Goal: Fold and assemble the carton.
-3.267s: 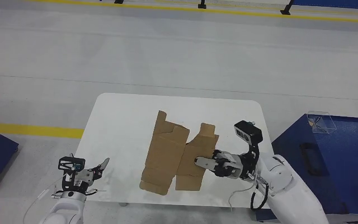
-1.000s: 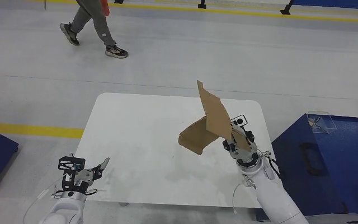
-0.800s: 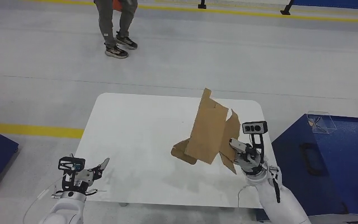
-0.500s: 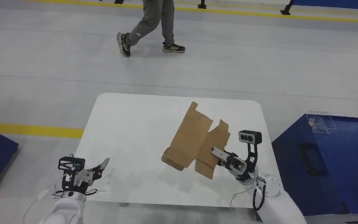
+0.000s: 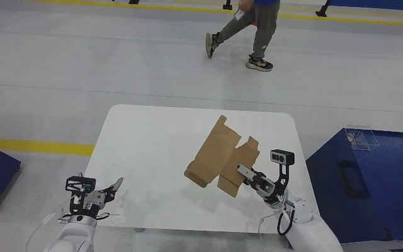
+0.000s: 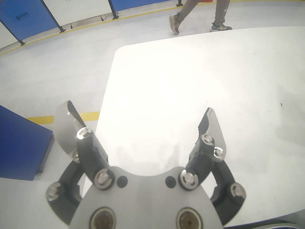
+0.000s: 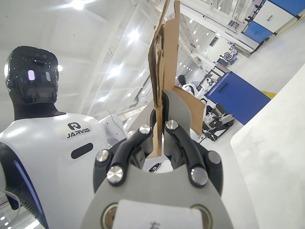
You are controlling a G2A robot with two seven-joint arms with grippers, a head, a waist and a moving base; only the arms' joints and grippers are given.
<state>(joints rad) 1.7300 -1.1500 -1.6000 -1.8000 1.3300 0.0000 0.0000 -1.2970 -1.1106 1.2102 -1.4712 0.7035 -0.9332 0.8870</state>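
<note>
The carton (image 5: 218, 157) is a flattened brown cardboard blank with notched flaps, held tilted above the white table (image 5: 145, 145) toward its near right part. My right gripper (image 5: 242, 171) is shut on the blank's right edge. In the right wrist view the carton (image 7: 164, 55) stands edge-on, pinched between the two fingers of the right gripper (image 7: 159, 107). My left gripper (image 5: 115, 186) sits low at the table's near left corner, open and holding nothing; in the left wrist view the left gripper (image 6: 140, 115) has its fingers spread over bare tabletop.
A dark blue cabinet (image 5: 365, 183) stands to the right of the table with a small clear box (image 5: 361, 135) on it. A low blue object (image 5: 6, 170) sits at the far left. A yellow floor line (image 5: 44, 148) runs left of the table.
The right gripper lifted the carton off the table, swung it upright and turned it, then lowered it to a tilted pose above the near right area. The left arm has stayed still.
</note>
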